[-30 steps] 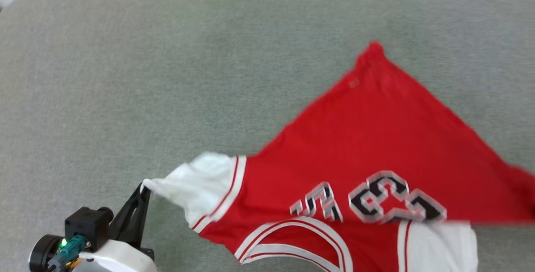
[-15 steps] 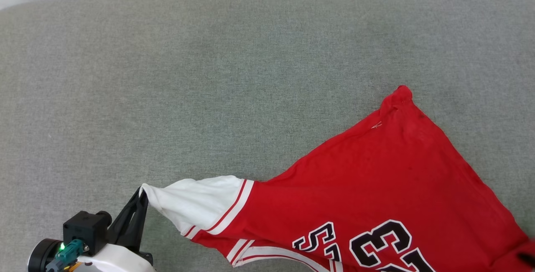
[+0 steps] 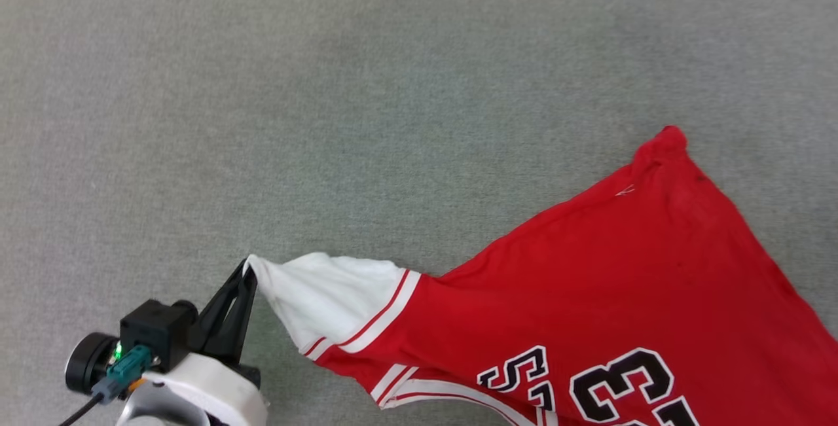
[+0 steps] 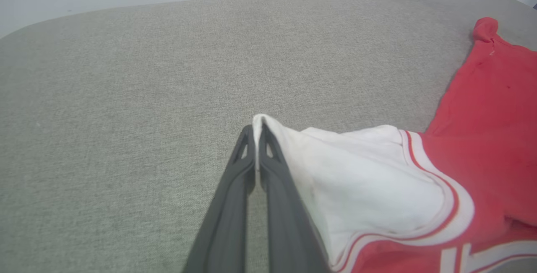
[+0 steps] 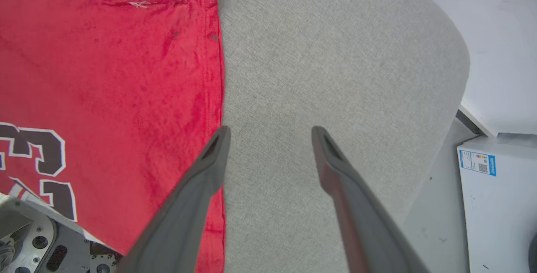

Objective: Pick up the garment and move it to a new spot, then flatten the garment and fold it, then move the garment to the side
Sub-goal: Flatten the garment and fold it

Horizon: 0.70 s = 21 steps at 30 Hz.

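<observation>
The grey padded surface (image 3: pixel 327 118) takes almost all the head view; the garment (image 3: pixel 622 282) lies on it in the lower right of the frame and runs off the bottom and right edges.

My left gripper (image 3: pixel 247 275), at lower left, is clenched on the tip of the white sleeve (image 3: pixel 327 295); in the left wrist view the cloth is pinched between the two dark fingers (image 4: pixel 268 168). My right gripper (image 5: pixel 270 132) stands wide apart and holds nothing; it hangs over bare grey fabric, just beside the red hem.

I judge the step is flattening; to do it well I should hold the sleeve low and taut, take the opposite side with the free gripper, then draw both apart evenly, so the red body does not bunch.

The print (image 3: pixel 622 380) reads upside down to me, so the neck points to the bottom of the frame; the hem corner (image 3: pixel 668 135) points to the upper right. The long axis seems to run diagonally, lower centre to upper right; it is not yet square to me.
</observation>
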Available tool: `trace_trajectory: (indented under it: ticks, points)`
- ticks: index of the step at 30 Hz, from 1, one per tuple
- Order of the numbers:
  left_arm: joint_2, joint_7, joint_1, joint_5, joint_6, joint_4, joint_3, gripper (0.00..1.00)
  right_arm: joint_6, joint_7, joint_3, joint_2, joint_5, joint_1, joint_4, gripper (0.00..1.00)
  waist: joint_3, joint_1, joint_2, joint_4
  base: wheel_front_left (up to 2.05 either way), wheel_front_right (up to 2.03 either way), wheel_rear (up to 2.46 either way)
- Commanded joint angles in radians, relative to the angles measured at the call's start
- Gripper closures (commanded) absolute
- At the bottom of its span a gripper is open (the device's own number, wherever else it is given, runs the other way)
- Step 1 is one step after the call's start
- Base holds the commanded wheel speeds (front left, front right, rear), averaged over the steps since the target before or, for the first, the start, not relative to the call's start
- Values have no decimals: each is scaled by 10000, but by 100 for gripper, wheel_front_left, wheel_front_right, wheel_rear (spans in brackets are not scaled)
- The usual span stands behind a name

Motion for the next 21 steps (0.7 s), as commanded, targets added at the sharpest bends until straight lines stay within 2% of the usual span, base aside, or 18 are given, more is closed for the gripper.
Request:
trace_trajectory:
  ticks: [1, 7, 8, 9, 16, 21]
  points:
    - [-34, 23, -192, 88, -69, 18, 3, 100, -9, 269, 268, -11, -66, -454, -70, 0, 241, 0, 0, 200, 0, 0, 0]
    - [-286, 119, -719, 303, -237, 101, -147, 100, -11, 1748, 1925, 890, -643, -3013, 381, 0, 806, 0, 0, 608, 0, 0, 0]
    - [-399, 140, -929, 379, -311, 194, -193, 100, -11, 2127, 2806, 1508, -975, -4209, 1101, 0, 1054, 0, 0, 775, 0, 0, 0]
    - [-440, 141, -1002, 406, -327, 213, -203, 100, -9, 2248, 3090, 1703, -1069, -4559, 1339, 0, 1130, 0, 0, 835, 0, 0, 0]
    - [-669, 120, -1374, 542, -478, 388, -285, 100, -11, 1879, 4814, 2836, -1413, -6262, 3392, 0, 1675, 0, 0, 1234, 0, 0, 0]
    - [-842, 84, -1494, 604, -553, 535, -345, 100, -8, 1615, 6099, 2937, -1193, -6063, 4353, 0, 1802, 0, 0, 1346, 0, 0, 0]
